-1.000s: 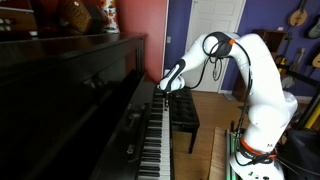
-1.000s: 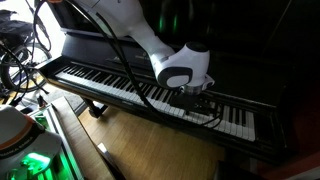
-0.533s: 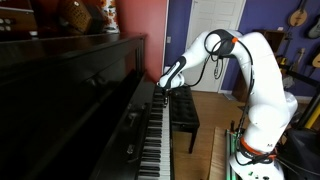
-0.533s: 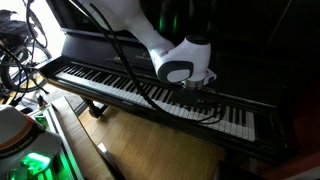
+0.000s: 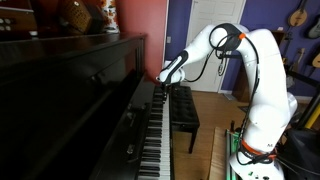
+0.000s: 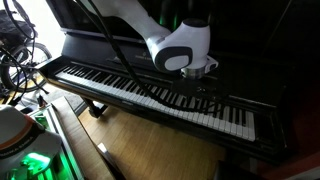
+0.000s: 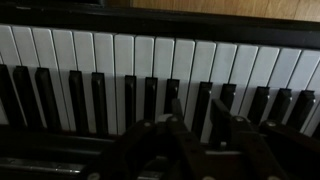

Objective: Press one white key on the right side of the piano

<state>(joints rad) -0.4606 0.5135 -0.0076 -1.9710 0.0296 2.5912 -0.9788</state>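
The glossy black upright piano (image 5: 90,90) shows in both exterior views, with its long row of white and black keys (image 6: 110,85). My gripper (image 5: 160,83) hangs just above the keys toward one end of the keyboard (image 6: 207,82). In the wrist view the two dark fingers (image 7: 197,108) point at the keys (image 7: 150,55). There is a narrow gap between them and nothing is held. The fingertips do not touch the keys.
A black bench (image 5: 183,108) stands in front of the piano. Ornaments (image 5: 80,15) sit on the piano top. Guitars (image 5: 298,15) hang on the far wall. The robot base (image 5: 250,165) glows green, and cables (image 6: 20,50) lie beside the piano's end.
My gripper has risen from the keys. It was down at key level a second ago and now hangs a little above them.
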